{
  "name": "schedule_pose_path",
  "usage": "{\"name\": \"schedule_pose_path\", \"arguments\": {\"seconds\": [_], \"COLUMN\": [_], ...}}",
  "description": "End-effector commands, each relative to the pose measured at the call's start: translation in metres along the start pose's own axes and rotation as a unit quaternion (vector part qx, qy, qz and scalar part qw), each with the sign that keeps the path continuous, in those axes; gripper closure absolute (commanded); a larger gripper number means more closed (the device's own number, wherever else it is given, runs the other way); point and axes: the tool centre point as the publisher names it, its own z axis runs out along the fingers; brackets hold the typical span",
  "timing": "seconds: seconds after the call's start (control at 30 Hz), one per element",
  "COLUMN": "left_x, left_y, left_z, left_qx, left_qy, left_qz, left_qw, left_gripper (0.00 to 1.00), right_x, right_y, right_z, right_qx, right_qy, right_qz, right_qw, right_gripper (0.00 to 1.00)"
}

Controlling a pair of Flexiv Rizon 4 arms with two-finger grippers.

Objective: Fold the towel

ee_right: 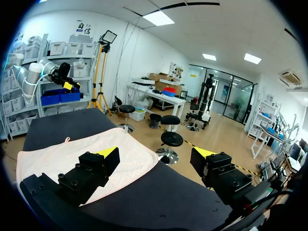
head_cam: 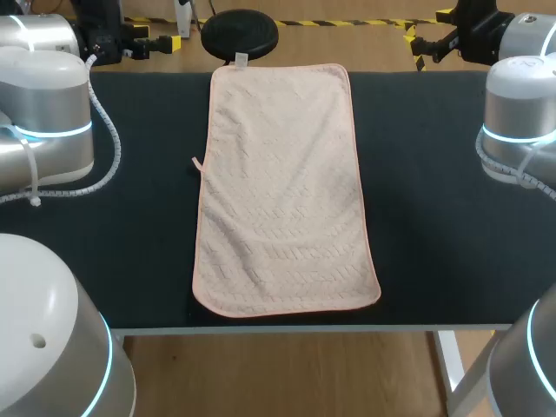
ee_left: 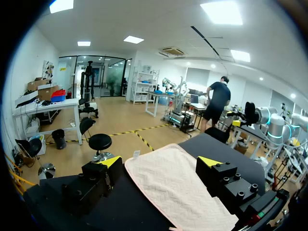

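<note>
Towel [head_cam: 282, 191] lies flat and centred on the dark surface [head_cam: 434, 217]. Its long axis runs from near edge to far edge, with the tagged short hem at the far side. Left pincer [ee_left: 160, 162] is spread and holds nothing; right pincer [ee_right: 155, 154] is likewise spread and empty. Both sit toward the far edge, one either side of the far hem, clear of the cloth. Neither looks nearer. Judgement: the far corners are the likely first grip, each arm taking its own side.

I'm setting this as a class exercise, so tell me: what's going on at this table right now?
Nothing is held yet. A pink towel lies flat, unfolded, on the dark table. The left end effector and right end effector are both open and clear of the towel, touching nothing.
</note>
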Motion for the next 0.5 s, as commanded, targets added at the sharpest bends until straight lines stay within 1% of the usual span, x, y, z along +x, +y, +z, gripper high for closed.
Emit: {"name": "schedule_pose_path", "arguments": {"seconds": [0.03,0.13,0.17,0.2,0.23,0.3,0.37,0.4,0.43,0.47,0.5], "left_x": [0.000,0.000,0.000,0.002,0.002,0.005,0.010,0.013,0.015,0.018,0.020], "left_y": [0.000,0.000,0.001,0.001,0.001,-0.001,-0.001,-0.001,0.000,0.002,0.005], "left_z": [0.000,0.000,0.002,0.004,0.006,0.009,0.013,0.015,0.017,0.019,0.021], "left_qx": [0.001,0.001,-0.018,-0.032,-0.049,-0.081,-0.126,-0.153,-0.179,-0.208,-0.235], "left_qy": [0.000,0.000,0.002,0.004,0.007,0.017,0.023,0.028,0.031,0.033,0.034], "left_qz": [0.000,0.000,0.020,0.038,0.055,0.092,0.139,0.166,0.192,0.217,0.238], "left_qw": [1.000,1.000,1.000,0.999,0.997,0.992,0.982,0.974,0.964,0.953,0.942], "left_gripper": [0.00,0.00,0.00,0.00,0.00,0.00,0.00,0.00,0.00,0.00,0.00], "right_x": [0.000,0.000,0.000,0.000,0.000,0.000,0.001,0.003,0.004,0.005,0.008], "right_y": [0.000,0.000,0.000,0.000,0.001,0.003,0.004,0.004,0.003,0.003,0.002], "right_z": [0.000,0.000,0.000,0.002,0.004,0.006,0.007,0.007,0.007,0.006,0.005], "right_qx": [0.001,0.001,0.001,0.016,0.020,0.043,0.065,0.086,0.099,0.110,0.121], "right_qy": [0.001,0.001,0.001,0.015,0.023,0.042,0.065,0.082,0.091,0.108,0.124], "right_qz": [0.000,0.000,0.000,-0.019,-0.054,-0.115,-0.187,-0.233,-0.275,-0.298,-0.327], "right_qw": [1.000,1.000,1.000,1.000,0.998,0.992,0.978,0.965,0.952,0.942,0.929], "right_gripper": [0.00,0.00,0.00,0.00,0.00,0.00,0.00,0.00,0.00,0.00,0.00]}}
